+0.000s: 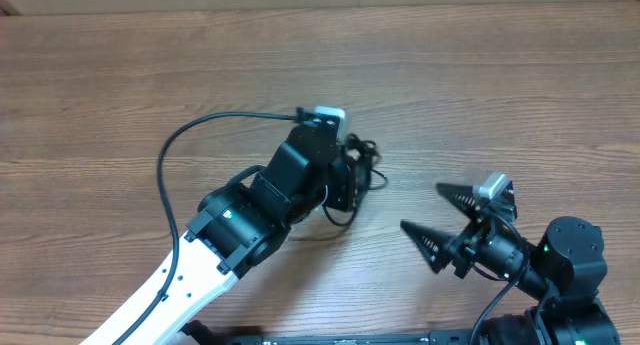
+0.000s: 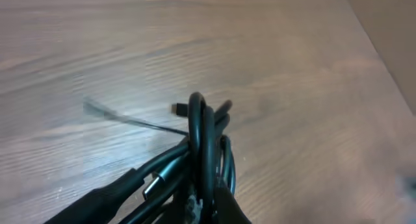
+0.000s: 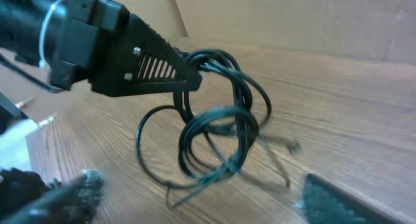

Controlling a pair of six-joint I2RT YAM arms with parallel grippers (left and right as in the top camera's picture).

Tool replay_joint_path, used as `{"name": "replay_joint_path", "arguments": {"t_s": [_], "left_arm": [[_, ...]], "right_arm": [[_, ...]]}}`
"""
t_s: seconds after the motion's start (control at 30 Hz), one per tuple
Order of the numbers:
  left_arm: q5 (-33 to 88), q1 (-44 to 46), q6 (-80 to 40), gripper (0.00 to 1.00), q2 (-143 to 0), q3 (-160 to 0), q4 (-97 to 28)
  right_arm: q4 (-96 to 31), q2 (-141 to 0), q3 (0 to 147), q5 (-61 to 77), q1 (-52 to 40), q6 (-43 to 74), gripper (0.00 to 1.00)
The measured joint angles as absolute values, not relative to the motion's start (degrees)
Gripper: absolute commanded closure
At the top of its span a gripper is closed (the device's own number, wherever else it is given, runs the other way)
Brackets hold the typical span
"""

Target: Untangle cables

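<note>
The thin black rubber-jacketed cables (image 3: 221, 130), a small tangle of overlapping loops with small plug ends, hang over the middle of the pale wood-grain bench (image 1: 150, 65). They are pinched at the top by the left end effector (image 3: 195, 74), which is clamped hard on several strands at once. The lower loops droop well above the bench surface.

They look very light and limp, though springy enough to keep their coiled shape. The smooth jacket will probably slide between the pads unless squeezed firmly. The plugs are the likely snags, since each is thicker than its cord and may catch when drawn through a loop.

The best hold seems to be one outer strand low on the bundle, or the small plug end (image 2: 177, 108) jutting from the left wrist view, well away from the clamped knot. Pulling there should open one loop rather than tighten the whole tangle.

The right end effector (image 1: 440, 220) sits near the bundle's right side, jaws spread wide and empty, pointing toward it but apart from it.
</note>
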State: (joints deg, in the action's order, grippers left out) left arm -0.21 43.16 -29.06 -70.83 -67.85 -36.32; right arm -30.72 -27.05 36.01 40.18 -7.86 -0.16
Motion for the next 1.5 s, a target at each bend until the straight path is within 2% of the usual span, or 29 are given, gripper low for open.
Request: {"name": "replay_joint_path", "arguments": {"t_s": [0.13,0.2,0.27,0.37,0.4,0.43,0.6,0.97,1.0,1.03,1.07,1.23,1.43,1.47,1.5], "left_arm": [[14.9,43.1,-13.5,0.96,-70.8,-67.9,-35.8],[22.1,43.1,-7.5,0.96,-70.8,-67.9,-35.7],[27.6,43.1,-3.3,0.96,-70.8,-67.9,-35.1],[31.3,43.1,-0.9,0.96,-70.8,-67.9,-34.2],[32.3,43.1,-0.4,0.96,-70.8,-67.9,-34.2],[33.3,43.1,0.0,0.96,-70.8,-67.9,-34.2],[33.5,43.1,0.1,0.96,-70.8,-67.9,-32.8],[7.4,43.5,-22.6,0.96,-70.8,-67.9,-32.7],[5.6,43.4,-24.5,0.96,-70.8,-67.9,-32.7],[4.6,43.4,-25.7,0.96,-70.8,-67.9,-32.8],[4.3,43.4,-26.3,0.96,-70.8,-67.9,-32.8],[7.6,43.4,-23.0,0.96,-70.8,-67.9,-32.9],[22.7,43.4,-8.6,0.96,-70.8,-67.9,-33.0],[24.8,43.4,-7.1,0.96,-70.8,-67.9,-33.0],[27.2,43.4,-5.4,0.96,-70.8,-67.9,-33.0]], "right_arm": [[-31.6,-27.0,36.0,40.1,-7.9,-0.1,0.01],[-32.3,-27.0,36.0,40.1,-7.9,-0.8,0.09],[-32.3,-27.0,36.0,40.1,-7.9,-1.9,0.21],[-32.5,-27.0,36.0,40.1,-7.9,-2.9,0.48],[-32.7,-27.0,36.0,40.0,-7.9,-3.0,0.75],[-32.8,-27.0,36.0,40.0,-7.9,-2.8,0.96],[-32.6,-27.0,36.0,40.2,-7.9,-3.1,0.96],[-31.5,-27.0,36.0,43.3,-7.9,-3.8,0.96],[-31.5,-27.0,36.0,43.5,-7.9,-3.9,0.80],[-31.5,-27.0,36.0,43.5,-7.9,-4.1,0.29],[-31.5,-27.0,36.0,43.3,-7.9,-4.3,0.00],[-32.2,-27.0,36.0,42.2,-7.9,-4.4,0.00],[-32.2,-27.0,36.0,41.6,-7.9,-4.3,0.00],[-32.2,-27.0,36.0,41.6,-7.9,-4.3,0.01],[-32.2,-27.0,36.0,41.5,-7.9,-4.3,0.06]]}}
